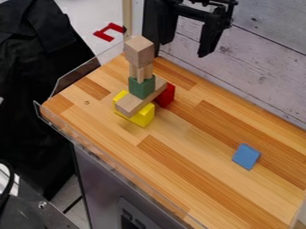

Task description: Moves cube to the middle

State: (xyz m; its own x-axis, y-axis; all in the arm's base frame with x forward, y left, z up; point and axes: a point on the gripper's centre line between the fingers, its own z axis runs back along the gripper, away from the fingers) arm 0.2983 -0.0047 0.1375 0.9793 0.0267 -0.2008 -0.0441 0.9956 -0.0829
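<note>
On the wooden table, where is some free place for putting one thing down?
The wooden table is bare between the yellow block and blue block, and between the red block and blue block, beside the plank wall. It is crowded around the green block, inside the tower.

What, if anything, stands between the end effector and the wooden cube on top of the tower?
Nothing visible does. The end effector hangs to the picture's right of the wooden cube, which is the highest piece of the tower.
</note>
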